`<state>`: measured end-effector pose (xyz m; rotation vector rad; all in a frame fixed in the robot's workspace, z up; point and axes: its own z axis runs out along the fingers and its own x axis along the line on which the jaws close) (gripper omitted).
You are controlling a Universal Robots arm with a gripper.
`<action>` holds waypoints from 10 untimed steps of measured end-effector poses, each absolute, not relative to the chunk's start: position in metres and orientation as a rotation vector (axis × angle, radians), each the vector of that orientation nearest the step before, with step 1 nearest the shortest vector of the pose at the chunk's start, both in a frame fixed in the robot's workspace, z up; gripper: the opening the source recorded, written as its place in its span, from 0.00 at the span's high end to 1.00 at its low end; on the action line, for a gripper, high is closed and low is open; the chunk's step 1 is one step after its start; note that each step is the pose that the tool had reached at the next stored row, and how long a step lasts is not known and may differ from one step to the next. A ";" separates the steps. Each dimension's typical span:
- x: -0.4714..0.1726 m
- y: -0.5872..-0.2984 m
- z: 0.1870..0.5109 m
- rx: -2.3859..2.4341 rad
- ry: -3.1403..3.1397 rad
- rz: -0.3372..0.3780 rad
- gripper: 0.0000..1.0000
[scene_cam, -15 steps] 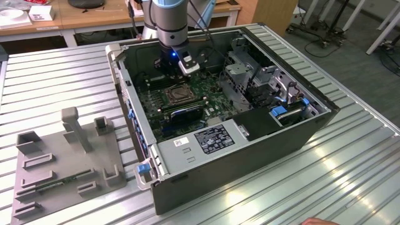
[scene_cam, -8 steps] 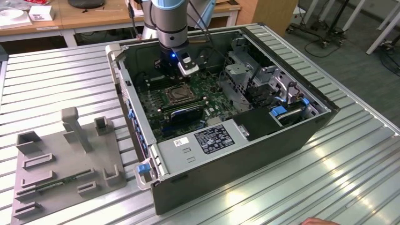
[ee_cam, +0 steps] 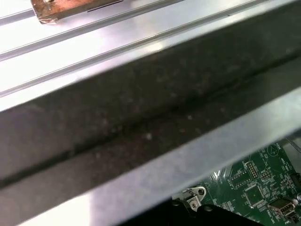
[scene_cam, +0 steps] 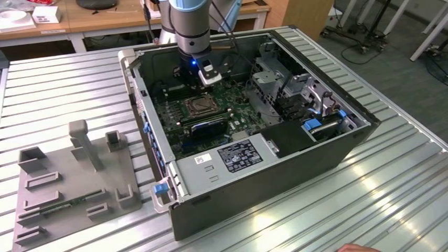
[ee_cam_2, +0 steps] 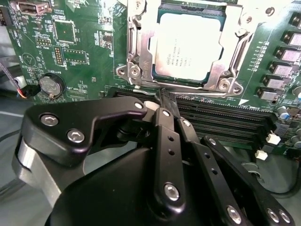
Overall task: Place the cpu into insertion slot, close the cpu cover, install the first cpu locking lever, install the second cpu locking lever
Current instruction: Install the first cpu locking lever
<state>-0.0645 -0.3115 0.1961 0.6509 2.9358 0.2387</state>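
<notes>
In the second wrist view the cpu (ee_cam_2: 186, 47) lies flat in the insertion slot (scene_cam: 199, 106), its silvery top facing up. The cpu cover (ee_cam_2: 139, 44), a silvery metal frame, lies down around the chip's edges. My gripper (ee_cam_2: 164, 96) is shut with nothing between its black fingers (ee_cam_2: 162, 122), and its tip sits just off the socket's edge, beside the memory slots. In the exterior view the gripper (scene_cam: 203, 84) hangs inside the open computer case, a little behind the socket. How the locking levers stand I cannot tell.
Long black memory slots (ee_cam_2: 221, 117) run beside the socket, and a coin battery (ee_cam_2: 51, 85) sits on the green board. A grey drive cage (scene_cam: 269, 84) fills the case's right side. The case wall (ee_cam: 141, 117) is close. A grey fixture (scene_cam: 70, 178) stands at the exterior view's left.
</notes>
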 end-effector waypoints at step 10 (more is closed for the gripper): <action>-0.064 -0.312 0.195 0.722 2.915 0.224 0.89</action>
